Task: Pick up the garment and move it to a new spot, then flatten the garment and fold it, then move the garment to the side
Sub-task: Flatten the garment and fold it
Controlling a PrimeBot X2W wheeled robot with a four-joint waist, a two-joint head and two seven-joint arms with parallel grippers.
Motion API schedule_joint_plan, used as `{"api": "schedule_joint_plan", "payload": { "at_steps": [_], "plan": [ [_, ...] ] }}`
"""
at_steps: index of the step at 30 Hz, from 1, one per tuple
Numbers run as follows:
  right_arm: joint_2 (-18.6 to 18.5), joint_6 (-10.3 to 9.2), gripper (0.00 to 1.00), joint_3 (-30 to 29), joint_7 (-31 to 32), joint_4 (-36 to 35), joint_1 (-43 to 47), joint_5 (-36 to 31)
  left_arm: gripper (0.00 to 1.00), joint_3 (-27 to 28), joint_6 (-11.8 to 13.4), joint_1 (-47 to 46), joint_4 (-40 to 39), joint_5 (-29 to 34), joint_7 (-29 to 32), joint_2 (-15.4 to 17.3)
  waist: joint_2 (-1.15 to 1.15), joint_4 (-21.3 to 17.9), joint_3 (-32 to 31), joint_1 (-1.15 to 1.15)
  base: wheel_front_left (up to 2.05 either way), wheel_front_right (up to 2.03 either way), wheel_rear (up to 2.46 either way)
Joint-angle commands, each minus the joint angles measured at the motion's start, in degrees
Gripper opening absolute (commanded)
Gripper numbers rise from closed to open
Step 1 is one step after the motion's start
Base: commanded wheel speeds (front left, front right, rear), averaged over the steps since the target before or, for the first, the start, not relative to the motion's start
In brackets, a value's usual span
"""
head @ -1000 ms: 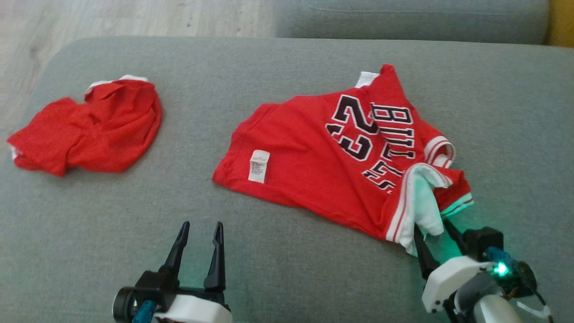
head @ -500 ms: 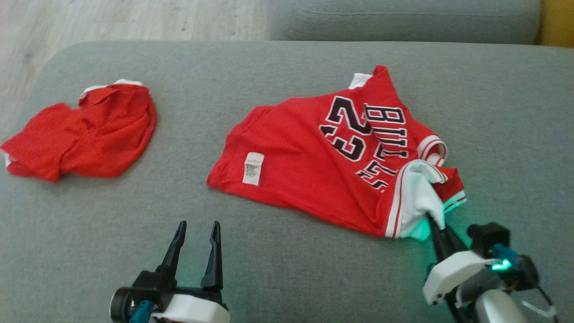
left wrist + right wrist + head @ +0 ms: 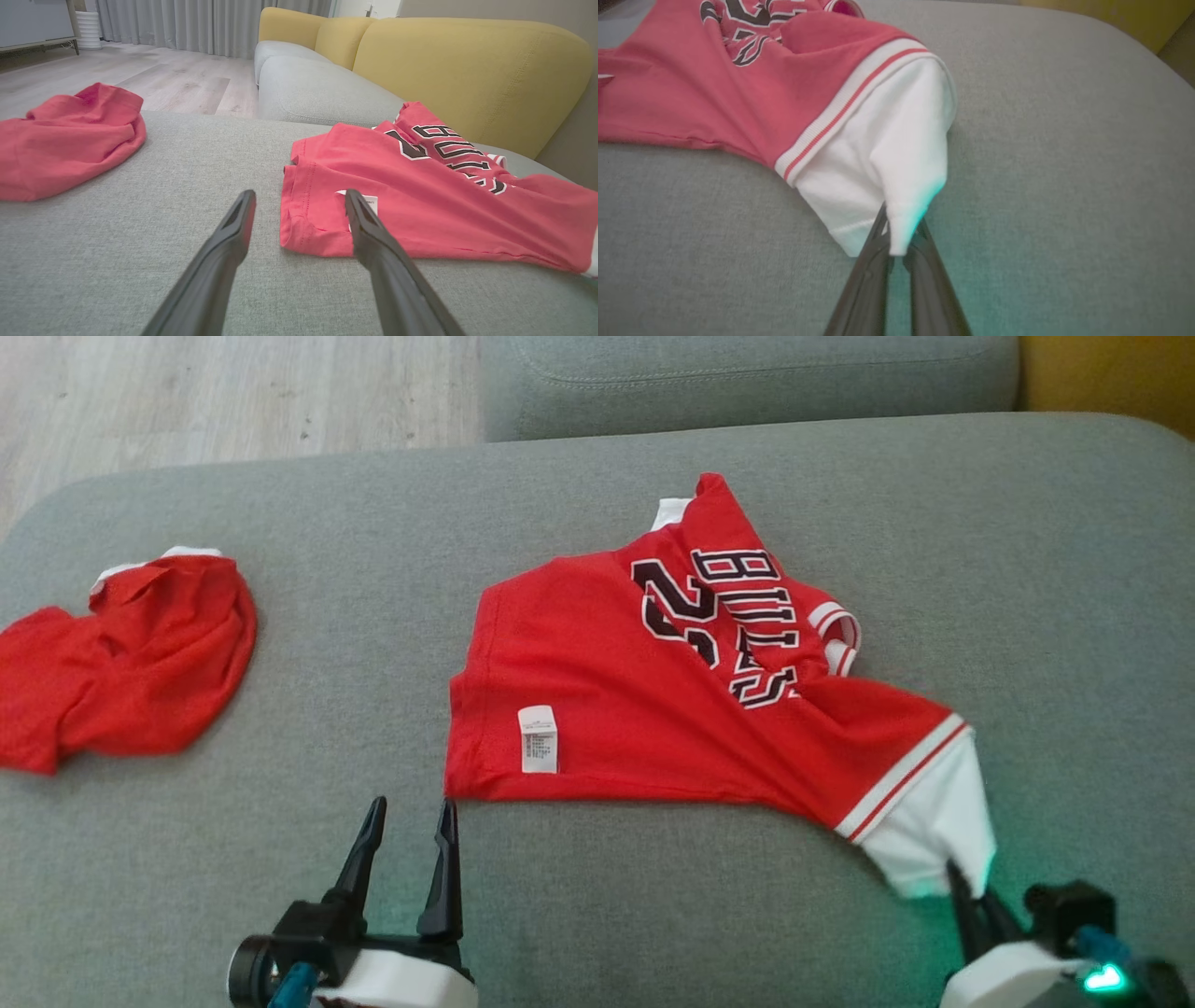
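The garment (image 3: 635,709) is a red jersey with black lettering, a white care label and a white sleeve, lying spread on the grey sofa seat (image 3: 280,877). My right gripper (image 3: 956,872) at the lower right is shut on the tip of that white sleeve (image 3: 896,140), which is pulled out straight toward it. The right wrist view shows the sleeve cloth pinched in the right gripper (image 3: 899,228), with the garment (image 3: 714,93) beyond. My left gripper (image 3: 412,803) stands open just in front of the garment's near left corner (image 3: 308,233), holding nothing; the left gripper (image 3: 299,195) has one finger overlapping the hem.
A second crumpled red garment (image 3: 131,663) lies at the seat's far left, also the red heap (image 3: 65,140). A grey back cushion (image 3: 747,373) and yellow backrest (image 3: 467,60) lie beyond. Wooden floor (image 3: 187,401) shows past the left edge.
The right gripper has shut on the white sleeve and drawn it toward the near right, unfolding that side of the garment. The head camera has shifted. The left gripper stays open.
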Motion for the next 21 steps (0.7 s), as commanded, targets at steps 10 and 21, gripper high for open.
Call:
{"api": "schedule_joint_plan", "payload": {
  "at_steps": [10, 21],
  "plan": [
    [-0.4, 0.22, 1.00, 3.1, -1.2, -2.4, 0.0, 2.1, 1.00, 2.2, 0.0, -1.3, -1.4, 0.3, -0.6, 0.1, 0.00, -0.5, -0.8, 0.00, 0.00, 0.00, 0.00],
    [-0.4, 0.22, 1.00, -0.3, 3.4, -13.3, -6.1, -1.5, 1.00, 1.6, -0.5, -1.3, -1.1, 0.4, -0.6, -0.2, 0.00, 2.1, -0.9, 0.00, 0.00, 0.00, 0.00]
  ]
}}
